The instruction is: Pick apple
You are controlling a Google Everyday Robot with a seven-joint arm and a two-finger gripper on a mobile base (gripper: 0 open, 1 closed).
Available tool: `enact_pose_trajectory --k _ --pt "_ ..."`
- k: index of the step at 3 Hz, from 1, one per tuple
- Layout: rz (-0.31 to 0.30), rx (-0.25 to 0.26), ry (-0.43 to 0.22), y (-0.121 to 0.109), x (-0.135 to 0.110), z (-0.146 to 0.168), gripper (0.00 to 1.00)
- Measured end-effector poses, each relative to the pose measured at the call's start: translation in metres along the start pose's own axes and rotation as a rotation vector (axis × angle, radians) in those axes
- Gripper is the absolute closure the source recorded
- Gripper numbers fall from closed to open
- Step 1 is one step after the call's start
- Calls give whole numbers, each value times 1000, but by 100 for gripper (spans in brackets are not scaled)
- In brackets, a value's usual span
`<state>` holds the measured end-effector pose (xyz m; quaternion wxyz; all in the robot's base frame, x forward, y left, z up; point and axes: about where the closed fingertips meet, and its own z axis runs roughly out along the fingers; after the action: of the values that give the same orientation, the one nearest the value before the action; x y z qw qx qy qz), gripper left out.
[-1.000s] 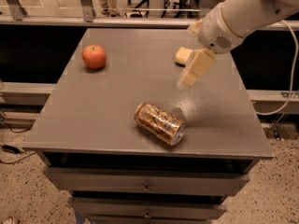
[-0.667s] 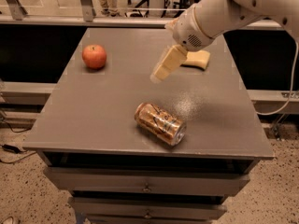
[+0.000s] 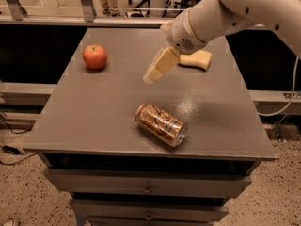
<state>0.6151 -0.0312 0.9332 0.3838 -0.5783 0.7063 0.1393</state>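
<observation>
I count one can (image 3: 161, 124), lying on my one bench (image 3: 80, 121). One apple (image 3: 95, 56) sits beyond the can to its left, one sponge (image 3: 195, 60) beyond it to the right. My one pincer (image 3: 151, 75) hangs beyond the can, between those two.

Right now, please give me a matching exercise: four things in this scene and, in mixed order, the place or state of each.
Things:
1 apple
2 drink can
3 sponge
4 gripper

Places:
A lying on its side near the front edge of the table
B hovering over the middle
C far left corner area
D far right, beside the arm

Pairs: 1-C, 2-A, 3-D, 4-B.
</observation>
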Motion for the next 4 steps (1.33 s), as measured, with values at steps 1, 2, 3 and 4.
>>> enact_pose_trajectory --k 1,2,3,4 --pt "43 0 -101 -11 -22 51 0" --pt "63 -26 -225 -23 -54 130 0" --pt "81 -40 -271 -27 -64 169 0" --pt "105 -36 -305 -35 -73 196 0"
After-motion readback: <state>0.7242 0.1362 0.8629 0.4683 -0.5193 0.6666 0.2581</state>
